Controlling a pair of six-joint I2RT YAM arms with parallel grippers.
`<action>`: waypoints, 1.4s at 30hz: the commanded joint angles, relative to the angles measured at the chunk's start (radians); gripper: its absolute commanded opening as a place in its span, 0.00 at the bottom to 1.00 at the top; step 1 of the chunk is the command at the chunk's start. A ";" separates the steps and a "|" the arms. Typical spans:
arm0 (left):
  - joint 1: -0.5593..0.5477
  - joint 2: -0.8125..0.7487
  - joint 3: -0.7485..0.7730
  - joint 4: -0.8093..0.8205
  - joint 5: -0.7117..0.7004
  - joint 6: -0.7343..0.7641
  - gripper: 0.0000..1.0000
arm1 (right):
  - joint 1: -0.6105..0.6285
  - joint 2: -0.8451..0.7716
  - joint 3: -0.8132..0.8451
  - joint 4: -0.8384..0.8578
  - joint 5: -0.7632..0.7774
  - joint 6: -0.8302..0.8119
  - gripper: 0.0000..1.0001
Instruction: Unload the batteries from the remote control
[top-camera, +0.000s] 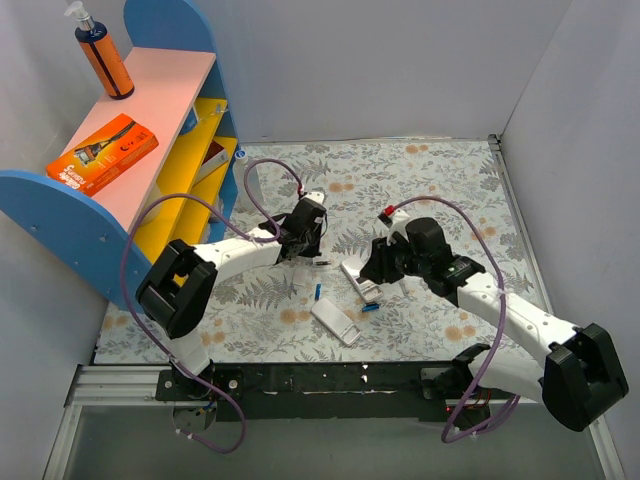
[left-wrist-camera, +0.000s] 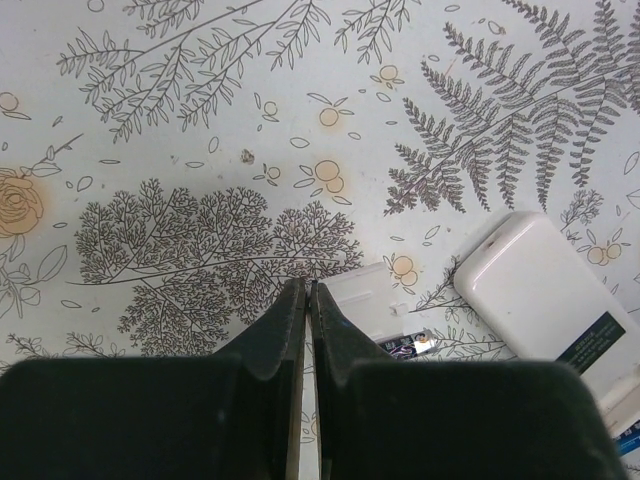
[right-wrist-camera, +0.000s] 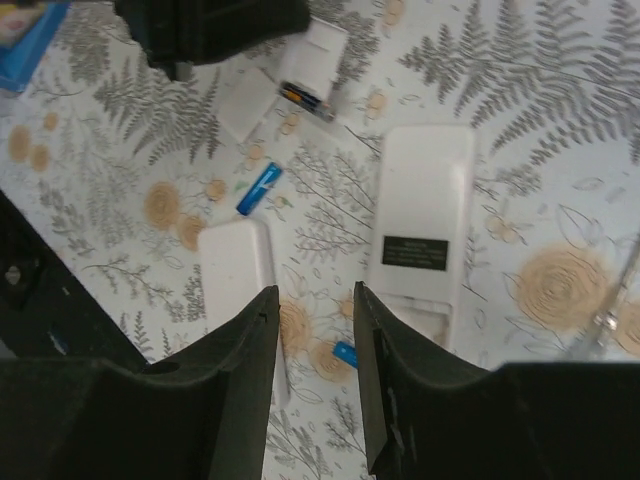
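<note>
Blue batteries lie loose on the worktop beside the remote control, so unloading looks nearly done. The right gripper hangs released above it, and the left gripper is clenched on something thin. Next, check the remote for leftover cells.

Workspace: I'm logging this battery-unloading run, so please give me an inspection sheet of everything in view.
Surface: floral-print tablecloth, flat.
Job's things: white plastic remote control face down, label up; slim blue cylindrical batteries loose on the cloth.
Clutter: second white remote; white flat cover piece.
Grippers: left gripper jaws shut on something thin; right gripper jaws open, empty.
Cables: purple cables loop over both arms.
Surroundings: blue-and-pink shelf holding orange pump bottle and orange box.
</note>
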 joint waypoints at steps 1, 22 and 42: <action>-0.003 0.014 0.015 -0.005 0.030 0.002 0.00 | 0.049 0.090 0.006 0.257 -0.144 0.059 0.42; -0.003 -0.023 -0.034 0.035 0.099 -0.040 0.00 | 0.068 0.561 0.221 0.322 -0.216 -0.039 0.52; 0.000 -0.064 -0.069 0.061 0.114 -0.068 0.00 | 0.089 0.642 0.241 0.363 -0.216 -0.080 0.48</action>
